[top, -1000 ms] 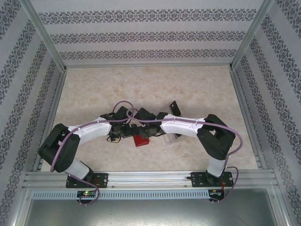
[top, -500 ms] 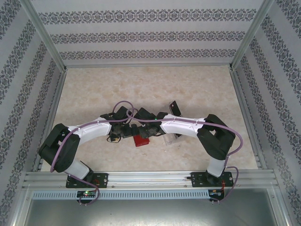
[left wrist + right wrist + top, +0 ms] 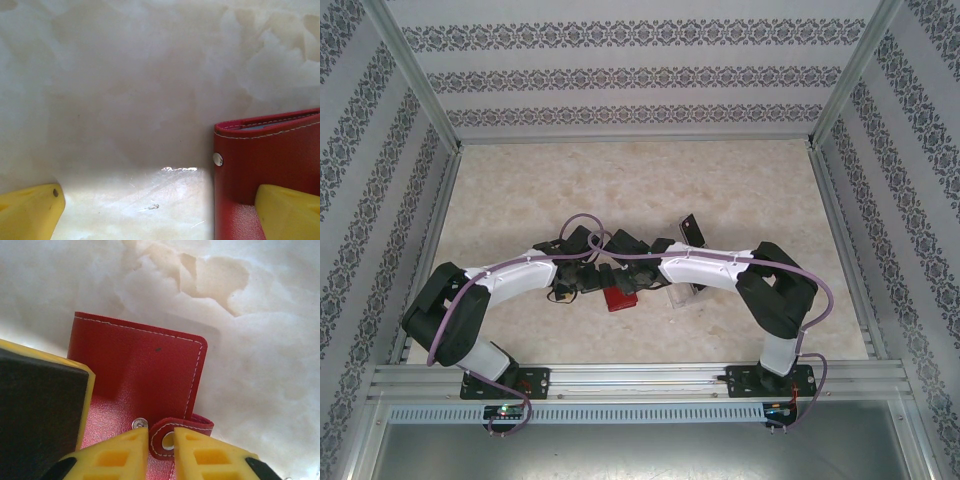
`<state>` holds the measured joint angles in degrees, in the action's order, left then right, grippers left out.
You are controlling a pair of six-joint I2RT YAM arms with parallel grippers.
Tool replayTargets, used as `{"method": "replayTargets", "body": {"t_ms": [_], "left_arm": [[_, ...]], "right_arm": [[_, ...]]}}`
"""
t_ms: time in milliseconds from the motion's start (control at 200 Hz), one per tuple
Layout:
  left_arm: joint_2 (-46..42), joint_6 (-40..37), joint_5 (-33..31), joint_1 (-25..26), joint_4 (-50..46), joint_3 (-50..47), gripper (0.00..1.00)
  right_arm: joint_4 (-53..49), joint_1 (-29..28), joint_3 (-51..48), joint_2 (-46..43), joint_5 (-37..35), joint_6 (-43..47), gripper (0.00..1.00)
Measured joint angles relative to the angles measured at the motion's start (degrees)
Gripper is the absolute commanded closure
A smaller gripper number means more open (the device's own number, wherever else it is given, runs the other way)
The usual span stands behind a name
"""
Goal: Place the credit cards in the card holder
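The card holder point(image 3: 140, 365), a red folded wallet with white stitching, lies flat on the table between both arms point(image 3: 619, 299). My right gripper point(image 3: 161, 440) is still partly open over its little snap tab point(image 3: 170, 437), one yellow finger on each side of it. My left gripper point(image 3: 160, 210) stands wide open low over the table, and its right finger point(image 3: 287, 210) lies over the card holder's cover point(image 3: 265, 160). A dark rectangular piece point(image 3: 692, 229) sticks up behind the right arm; I cannot tell whether it is one of the credit cards.
A clear plastic tray point(image 3: 682, 297) sits just right of the card holder, partly under the right arm. Patterned walls and metal rails close in the marbled table point(image 3: 620, 180) on three sides. Both arms meet at the table's middle.
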<state>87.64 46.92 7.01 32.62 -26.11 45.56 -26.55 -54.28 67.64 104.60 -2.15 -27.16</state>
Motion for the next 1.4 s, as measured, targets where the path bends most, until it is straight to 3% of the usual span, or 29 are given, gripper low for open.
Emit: {"method": "replayTargets", "body": {"t_ms": [90, 300, 874, 1404], "left_arm": [[0.0, 0.02, 0.0, 0.0, 0.0, 0.0, 0.0], [0.0, 0.02, 0.0, 0.0, 0.0, 0.02, 0.0], [0.02, 0.0, 0.22, -0.11, -0.42, 0.52, 0.0], [0.02, 0.0, 1.49, -1.25, -0.46, 0.55, 0.0]], "right_arm": [[-0.04, 0.0, 0.02, 0.0, 0.0, 0.02, 0.7], [-0.26, 0.0, 0.02, 0.0, -0.31, 0.17, 0.7], [-0.26, 0.0, 0.02, 0.0, -0.42, 0.17, 1.0], [0.17, 0.0, 0.02, -0.07, 1.2, -0.57, 1.0]]}}
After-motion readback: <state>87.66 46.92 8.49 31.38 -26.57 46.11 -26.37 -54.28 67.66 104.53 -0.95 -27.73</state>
